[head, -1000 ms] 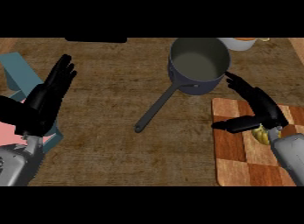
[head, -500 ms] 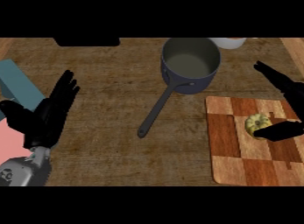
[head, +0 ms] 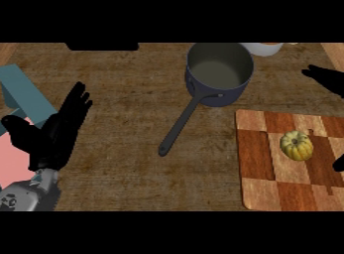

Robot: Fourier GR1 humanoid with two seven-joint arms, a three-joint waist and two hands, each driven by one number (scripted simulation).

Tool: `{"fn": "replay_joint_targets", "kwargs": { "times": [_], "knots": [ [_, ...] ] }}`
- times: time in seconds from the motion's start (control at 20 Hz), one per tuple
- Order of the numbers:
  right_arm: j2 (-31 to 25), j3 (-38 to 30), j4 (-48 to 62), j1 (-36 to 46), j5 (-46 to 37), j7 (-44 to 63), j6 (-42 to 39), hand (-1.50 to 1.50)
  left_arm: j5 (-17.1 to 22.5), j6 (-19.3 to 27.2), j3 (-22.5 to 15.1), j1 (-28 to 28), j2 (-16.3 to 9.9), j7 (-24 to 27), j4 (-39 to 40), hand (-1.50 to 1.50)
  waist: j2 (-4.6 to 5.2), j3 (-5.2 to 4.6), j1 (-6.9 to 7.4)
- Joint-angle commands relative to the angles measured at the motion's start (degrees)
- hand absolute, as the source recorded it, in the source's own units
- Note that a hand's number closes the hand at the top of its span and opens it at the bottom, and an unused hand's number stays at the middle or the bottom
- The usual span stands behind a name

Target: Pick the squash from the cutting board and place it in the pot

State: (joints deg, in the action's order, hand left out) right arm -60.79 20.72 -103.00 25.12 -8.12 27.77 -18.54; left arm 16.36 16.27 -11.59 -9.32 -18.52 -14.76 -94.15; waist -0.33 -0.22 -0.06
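Since the earlier frame the right hand (head: 335, 87) has drawn back to the view's right edge, uncovering the squash (head: 297, 145). Squash lies untouched on the cutting board (head: 258, 178), right of centre. Right fingers spread, holding nothing. Pot (head: 218, 72) stands beyond the board on the tabletop (head: 131, 89). Left hand (head: 54, 134) rests open at the left.

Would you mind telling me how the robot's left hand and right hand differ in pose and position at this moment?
The left hand shows whole at the view's left with its forearm, fingers straight, over the counter; the right hand is cut off by the right edge, forearm unseen. The left hand is far from the squash; the right hand sits beside it over the cutting board. Both are black and hold nothing.
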Motion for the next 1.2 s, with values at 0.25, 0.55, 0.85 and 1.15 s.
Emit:
{"fn": "replay_joint_targets", "kwargs": {
  "times": [0.25,0.55,0.85,1.15],
  "knots": [
    [5.5,4.5,0.0,11.0,7.6,27.0,-17.1,-1.5,-1.6,-0.6,-1.2,0.3,1.6,0.1,-0.4,0.0,0.4,0.07,1.27],
    [12.3,6.3,0.4,10.7,5.9,35.8,-15.9,-1.5,-2.7,0.4,-0.5,1.2,2.4,-1.7,-2.2,0.0,0.21,0.16,0.39],
    [9.8,7.0,6.2,7.0,4.1,30.4,-19.6,-1.5,-2.4,-0.6,1.0,0.8,3.4,-0.2,-0.3,0.0,0.26,0.18,-0.09],
    [12.5,9.4,6.6,6.3,-0.6,33.8,-19.4,-1.5,-3.3,-1.4,1.5,-0.7,3.8,-1.0,0.9,0.0,0.29,0.18,-0.06]
  ]
}}
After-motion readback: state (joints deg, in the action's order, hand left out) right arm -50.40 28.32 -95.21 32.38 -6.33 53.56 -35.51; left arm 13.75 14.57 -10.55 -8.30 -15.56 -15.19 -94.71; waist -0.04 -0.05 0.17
